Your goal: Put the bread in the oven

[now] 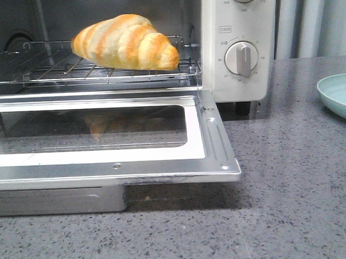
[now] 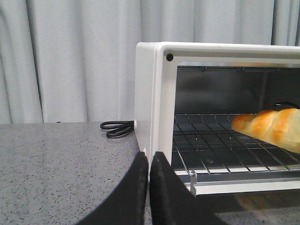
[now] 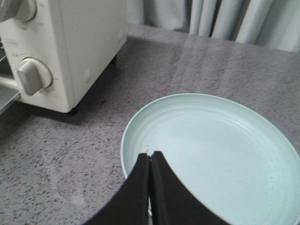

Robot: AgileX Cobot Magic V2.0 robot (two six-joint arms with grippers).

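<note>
The bread (image 1: 126, 42), golden-orange with cream stripes, lies on the wire rack (image 1: 55, 71) inside the cream-white oven (image 1: 237, 23). The oven's glass door (image 1: 104, 138) hangs open and flat. The bread also shows in the left wrist view (image 2: 274, 129), on the rack. My left gripper (image 2: 149, 157) is shut and empty, just in front of the oven's left front corner. My right gripper (image 3: 150, 155) is shut and empty, above the near rim of an empty pale green plate (image 3: 225, 145). Neither gripper shows in the front view.
The plate (image 1: 339, 96) sits on the grey speckled counter to the right of the oven. A coiled black power cord (image 2: 117, 128) lies on the counter behind the oven's left side. Curtains hang behind the counter. A metal tray (image 1: 58, 200) sits under the open door.
</note>
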